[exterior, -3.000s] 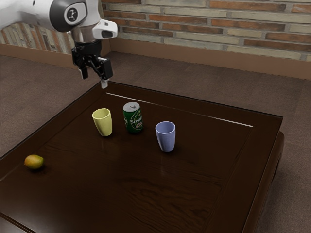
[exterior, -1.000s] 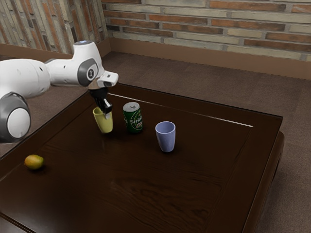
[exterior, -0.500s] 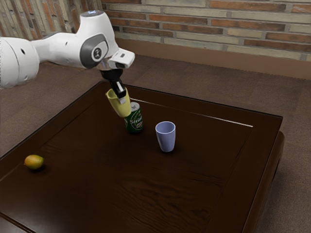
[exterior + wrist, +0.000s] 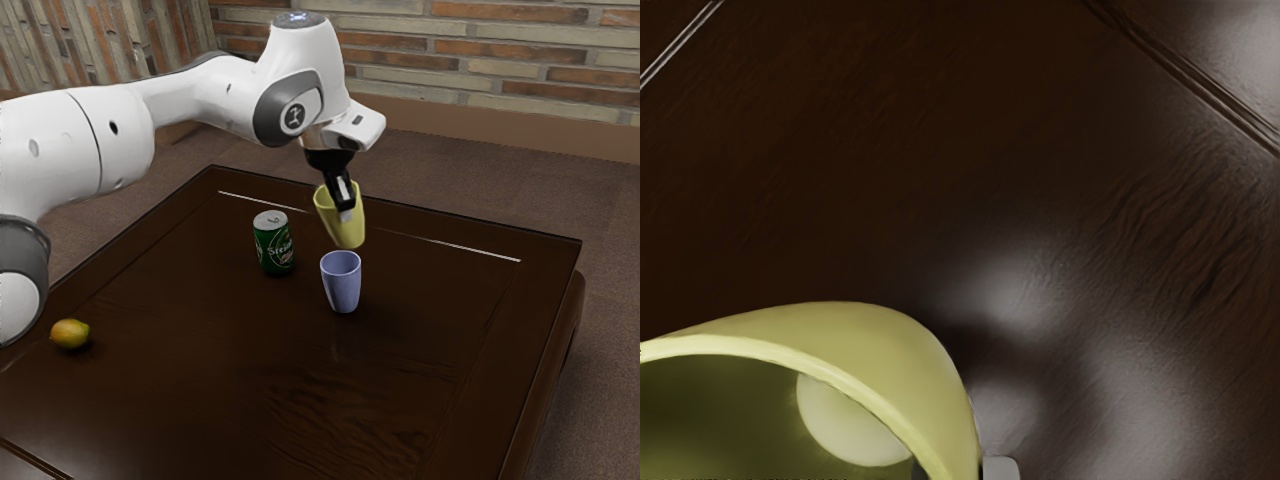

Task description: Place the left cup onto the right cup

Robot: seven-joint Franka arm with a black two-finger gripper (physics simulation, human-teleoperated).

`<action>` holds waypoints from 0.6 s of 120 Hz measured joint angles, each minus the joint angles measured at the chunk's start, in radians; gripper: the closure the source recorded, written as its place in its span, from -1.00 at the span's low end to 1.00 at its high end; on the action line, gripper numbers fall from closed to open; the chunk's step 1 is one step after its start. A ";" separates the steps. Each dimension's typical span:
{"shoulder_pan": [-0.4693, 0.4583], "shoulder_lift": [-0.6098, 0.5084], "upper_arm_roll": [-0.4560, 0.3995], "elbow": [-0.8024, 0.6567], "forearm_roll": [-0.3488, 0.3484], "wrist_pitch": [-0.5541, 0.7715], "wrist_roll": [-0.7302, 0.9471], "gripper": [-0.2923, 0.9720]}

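From my station I see the pale yellow plastic cup [image 4: 342,222] held in the air by the white arm [image 4: 150,110], and the jaws are closed on the cup's wall at the rim, one finger inside and one outside, standing only the wall's thickness apart. In the wrist view a round pale pad [image 4: 845,425] presses against the inside of that wall, with the dark wooden table [image 4: 250,400] beneath. The cup is tilted, mouth leaning toward the exterior view's left, and its base hangs just above the open mouth of the lavender plastic cup [image 4: 340,280], not seated in it. The lavender cup stands upright around the middle of the table, somewhat nearer the far edge. Just beside it, on the exterior view's left, stands a green drink can [image 4: 273,243], upright and apart from both cups. A small yellow-orange fruit [image 4: 69,333] lies well apart from them, close to the table's edge at the exterior view's left
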 joint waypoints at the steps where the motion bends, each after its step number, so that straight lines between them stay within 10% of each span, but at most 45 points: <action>1: -0.001 0.003 0.000 0.003 0.000 -0.001 -0.001 0.70; 72: 0.041 0.122 0.001 0.081 0.003 -0.032 -0.036 0.70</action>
